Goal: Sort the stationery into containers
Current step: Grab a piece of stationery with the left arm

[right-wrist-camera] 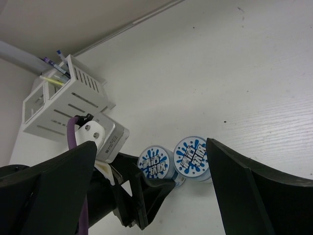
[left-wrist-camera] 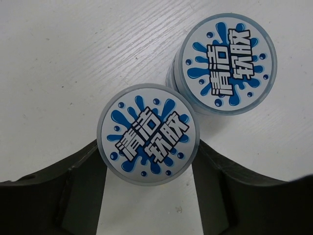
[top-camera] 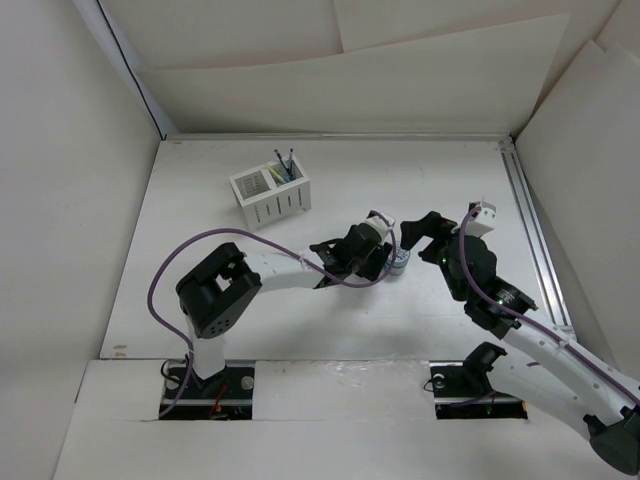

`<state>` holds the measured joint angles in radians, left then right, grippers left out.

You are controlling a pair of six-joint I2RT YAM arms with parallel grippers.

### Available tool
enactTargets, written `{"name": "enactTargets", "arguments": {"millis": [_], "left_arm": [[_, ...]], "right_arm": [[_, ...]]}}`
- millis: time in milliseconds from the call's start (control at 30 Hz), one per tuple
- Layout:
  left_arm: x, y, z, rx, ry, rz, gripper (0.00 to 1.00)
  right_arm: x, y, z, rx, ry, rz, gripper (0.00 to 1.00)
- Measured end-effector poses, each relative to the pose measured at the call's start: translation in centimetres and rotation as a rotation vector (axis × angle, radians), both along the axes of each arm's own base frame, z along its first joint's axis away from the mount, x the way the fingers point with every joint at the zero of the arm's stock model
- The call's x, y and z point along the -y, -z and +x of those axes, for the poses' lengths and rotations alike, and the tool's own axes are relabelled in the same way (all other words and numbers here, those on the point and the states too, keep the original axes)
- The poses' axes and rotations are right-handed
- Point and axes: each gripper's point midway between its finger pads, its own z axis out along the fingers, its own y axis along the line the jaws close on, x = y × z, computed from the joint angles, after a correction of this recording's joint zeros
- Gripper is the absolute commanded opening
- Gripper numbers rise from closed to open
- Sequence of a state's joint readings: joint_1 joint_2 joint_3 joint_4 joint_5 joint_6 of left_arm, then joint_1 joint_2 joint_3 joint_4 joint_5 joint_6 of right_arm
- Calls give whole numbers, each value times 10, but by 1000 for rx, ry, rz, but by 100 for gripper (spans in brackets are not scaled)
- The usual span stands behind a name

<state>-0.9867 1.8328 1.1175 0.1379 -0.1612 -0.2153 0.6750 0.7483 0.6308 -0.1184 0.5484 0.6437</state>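
**Near roll (left-wrist-camera: 148, 134) in the left pincer (left-wrist-camera: 148, 149); organizer (top-camera: 270, 196) up-left**

Top view: both rolls (top-camera: 399, 262) stand on the bench (top-camera: 200, 250), organizer well apart, up-left of them. Left wrist: jaws clamp the near roll, touching the far roll (left-wrist-camera: 225, 63); organizer unseen. Right wrist: right pincer (right-wrist-camera: 151, 147) gapes empty just beside both rolls, organizer beyond.

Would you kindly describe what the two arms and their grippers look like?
Both the left arm and right arm have white links with bulky black joint housings, and a purple cable runs along each. The left gripper and right gripper have dark, matte, wedge-shaped fingers, with a white boxy module at each wrist.
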Motion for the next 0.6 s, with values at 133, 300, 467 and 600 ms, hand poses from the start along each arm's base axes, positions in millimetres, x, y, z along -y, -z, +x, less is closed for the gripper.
{"name": "enactTargets", "arguments": {"millis": [133,300,467,600], "left_arm": [[0,-1,3,10,-11,-6,31],[-9,0,6,38,-60,-8,26],[-33,-5,3,45,-119,-8,23],[-53,-17,9,57,-192,-30,23]], "right_arm": [[0,0,0,4,0,3,100],[1,-2,-1,12,1,10,100],[1,-3,-1,17,1,13,100],[1,-3,-1,17,0,13,100]]}}
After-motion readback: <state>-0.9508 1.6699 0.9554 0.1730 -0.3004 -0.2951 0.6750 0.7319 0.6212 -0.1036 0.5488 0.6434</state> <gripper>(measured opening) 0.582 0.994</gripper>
